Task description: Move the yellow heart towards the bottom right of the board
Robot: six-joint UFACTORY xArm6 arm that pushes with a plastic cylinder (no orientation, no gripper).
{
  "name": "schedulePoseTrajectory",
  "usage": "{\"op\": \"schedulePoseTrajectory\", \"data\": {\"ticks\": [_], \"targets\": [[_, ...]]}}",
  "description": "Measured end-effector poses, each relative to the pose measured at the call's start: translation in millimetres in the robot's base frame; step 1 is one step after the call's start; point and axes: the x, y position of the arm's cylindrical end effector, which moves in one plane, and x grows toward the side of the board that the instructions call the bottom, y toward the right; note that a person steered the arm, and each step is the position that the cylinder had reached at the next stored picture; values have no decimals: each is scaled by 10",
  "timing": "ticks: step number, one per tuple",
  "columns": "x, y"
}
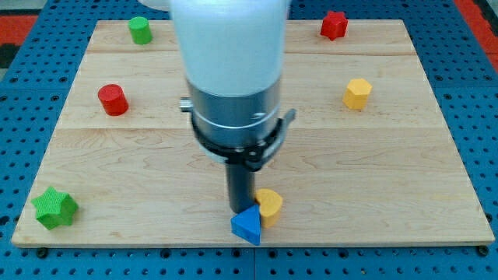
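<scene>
Your rod has no jaws, so nothing to spread or pinch; it only pushes. My tip (240, 210) sits near the view's bottom centre, touching or just beside the yellow heart (270, 205) on its left side, w/ the blue triangle-ish block (247, 226) right below both. You're in the push step: contact looks made, but the heart is a long way from the bottom right corner of the board (436, 225). Next move, I'd judge, needs a steady shove toward the view's right, staying behind the heart's left edge so it doesn't slip off. Watch the blue block; it may get dragged along.
</scene>
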Motion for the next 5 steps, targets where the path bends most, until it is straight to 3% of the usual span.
{"op": "schedulePoseTrajectory", "data": {"ticks": [3, 5], "targets": [[30, 797], [41, 1829]]}}
